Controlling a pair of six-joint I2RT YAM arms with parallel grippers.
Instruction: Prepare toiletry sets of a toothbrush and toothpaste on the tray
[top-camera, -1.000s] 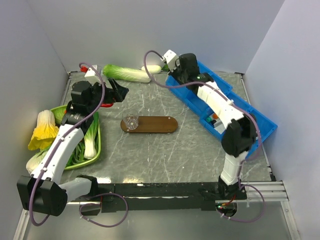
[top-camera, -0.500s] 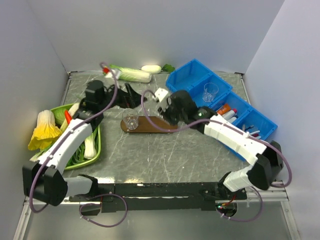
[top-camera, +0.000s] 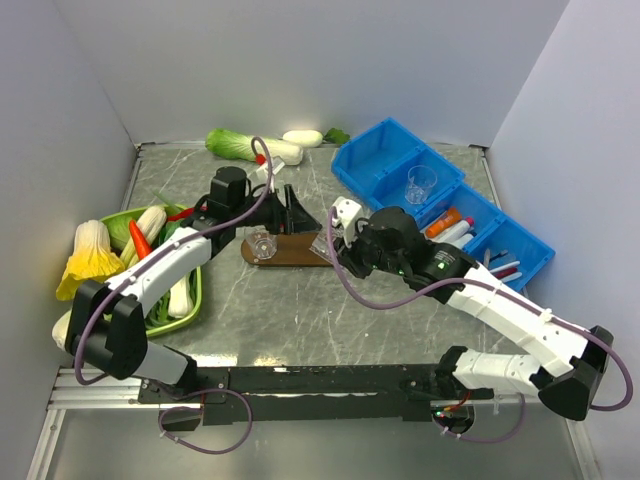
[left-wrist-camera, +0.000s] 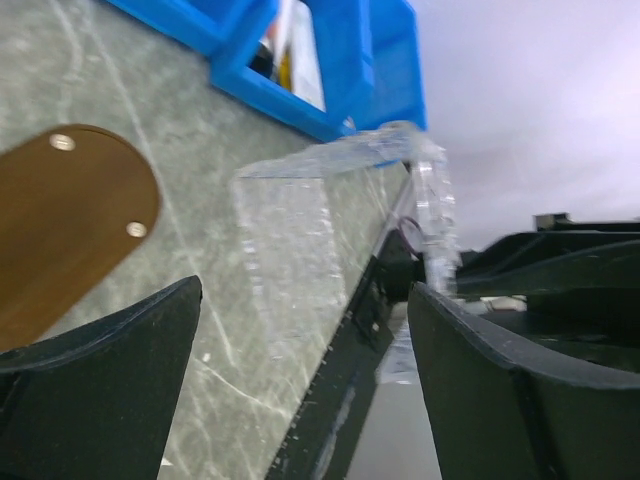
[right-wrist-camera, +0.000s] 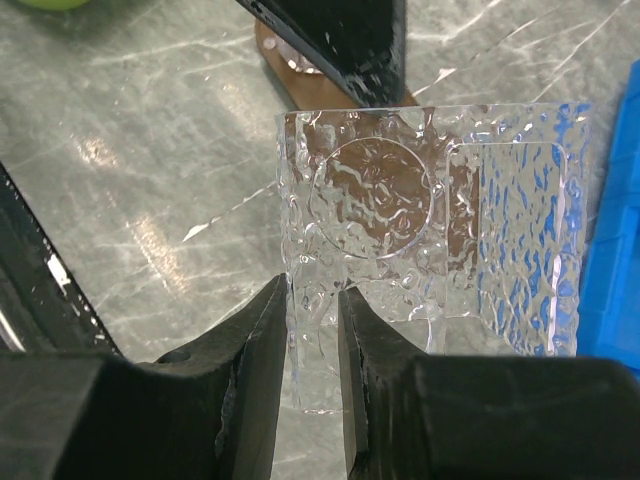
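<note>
The dark-brown tray (top-camera: 300, 252) lies mid-table with a clear cup (top-camera: 263, 243) standing on its left end. My right gripper (right-wrist-camera: 313, 290) is shut on the wall of a second clear textured cup (right-wrist-camera: 430, 240), which it holds over the tray's right part (top-camera: 325, 245). My left gripper (top-camera: 292, 212) hovers open just behind the tray. In the left wrist view that held cup (left-wrist-camera: 340, 220) shows beyond its spread fingers, with the tray (left-wrist-camera: 60, 220) at the left. An orange toothpaste (top-camera: 445, 220) lies in the blue bin. Thin white toothbrush sticks (top-camera: 500, 268) show in the near compartment.
The blue bins (top-camera: 380, 160) run along the right side, with another clear cup (top-camera: 421, 183) and white tubes (top-camera: 457, 234) inside. A green dish (top-camera: 190, 300) of vegetables sits at the left. A cabbage (top-camera: 235, 145) lies by the back wall.
My right arm swung from the blue bins to the tray, carrying the clear cup. My left gripper moved right, from beside the green dish to just behind the tray.
</note>
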